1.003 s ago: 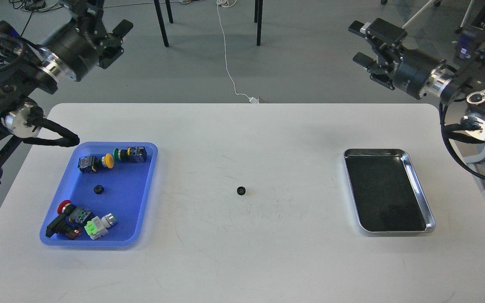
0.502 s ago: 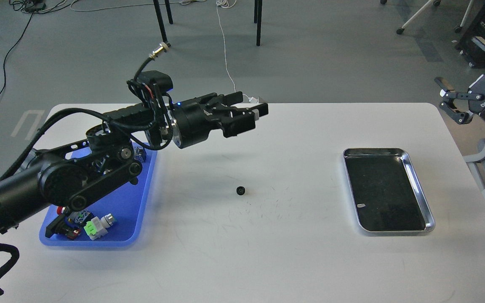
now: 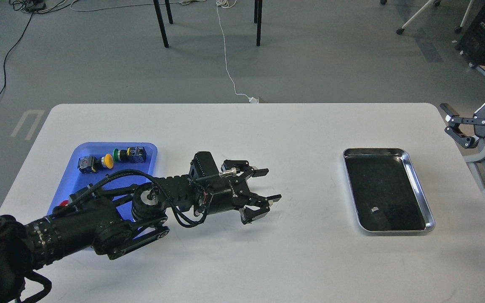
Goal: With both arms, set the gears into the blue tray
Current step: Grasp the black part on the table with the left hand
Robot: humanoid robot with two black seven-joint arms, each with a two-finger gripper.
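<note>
A white table [image 3: 242, 261] with rounded corners stands on a grey floor. On its right part lies a shiny silver metal tray [image 3: 414, 176] with a dark bottom. At the left side lie coloured push-button switches: one with a yellow cap [image 3: 107, 160] and just beside it one with a green cap [image 3: 117, 155]. Behind the table are black chair legs [image 3: 161, 25] and a thin white cable [image 3: 225, 54] on the floor.

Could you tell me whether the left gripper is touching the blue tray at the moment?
Apart. The head view shows the open left gripper over bare white table, clearly to the right of the blue tray and its rim.
</note>
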